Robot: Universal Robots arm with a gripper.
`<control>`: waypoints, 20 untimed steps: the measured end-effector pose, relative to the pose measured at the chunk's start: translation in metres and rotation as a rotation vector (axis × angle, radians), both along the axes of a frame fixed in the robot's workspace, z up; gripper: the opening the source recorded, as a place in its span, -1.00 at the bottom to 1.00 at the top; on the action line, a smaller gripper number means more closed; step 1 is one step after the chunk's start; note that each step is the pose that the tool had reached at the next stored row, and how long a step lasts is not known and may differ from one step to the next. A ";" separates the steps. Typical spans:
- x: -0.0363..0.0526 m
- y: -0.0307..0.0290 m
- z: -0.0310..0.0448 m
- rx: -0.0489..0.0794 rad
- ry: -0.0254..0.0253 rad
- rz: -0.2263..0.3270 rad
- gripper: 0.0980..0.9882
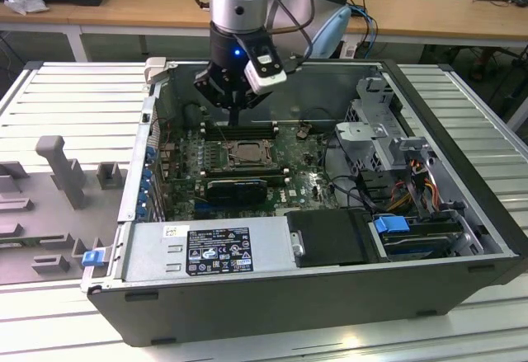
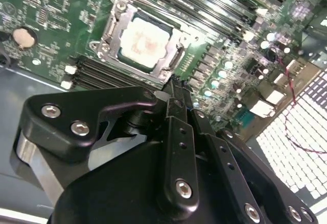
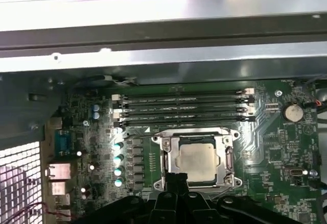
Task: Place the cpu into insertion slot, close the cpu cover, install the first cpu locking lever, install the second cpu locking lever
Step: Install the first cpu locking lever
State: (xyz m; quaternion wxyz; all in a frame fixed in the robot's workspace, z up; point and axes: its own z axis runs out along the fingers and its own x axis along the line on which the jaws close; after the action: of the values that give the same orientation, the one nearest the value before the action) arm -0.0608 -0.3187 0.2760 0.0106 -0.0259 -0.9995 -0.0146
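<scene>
At the exterior view's left, a grey moulded fixture with an upright post sits on the ribbed metal counter. Next to it lies an open computer case, a dark sheet-steel box on its side. A labelled silver power supply runs along its near wall.

The arm comes down from the far side, and the black gripper hangs just above the green motherboard at the far edge of the insertion slot. Its fingers are pressed together into one narrow bar with nothing between them. A long black card lies just near of the slot. Further right are a matte black drive box, a blue plastic latch and a silver stamped drive cage.

The first wrist view looks closer in. The cpu, a flat square with a pale, dull metal face, is seated in the slot. The cpu cover lies flat around it as a thin metal frame. Far of it run four long narrow memory slots, and a round coin battery is at the board's edge.

In the second wrist view the gripper tapers to a point just beside the cover's corner, not touching the cpu. Its black anodised links carry bright screw heads. A white perforated grille glows at one side.
</scene>
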 end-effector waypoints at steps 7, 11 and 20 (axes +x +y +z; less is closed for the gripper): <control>-0.0090 0.0000 -0.0008 0.001 -0.0005 0.049 -0.98; -0.0209 0.0000 -0.0013 0.001 -0.0006 0.052 -0.98; -0.0269 0.0000 -0.0015 0.001 -0.0005 0.053 -0.98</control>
State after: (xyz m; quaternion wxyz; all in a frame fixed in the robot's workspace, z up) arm -0.0877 -0.3187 0.2745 0.0107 0.0005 -0.9998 -0.0149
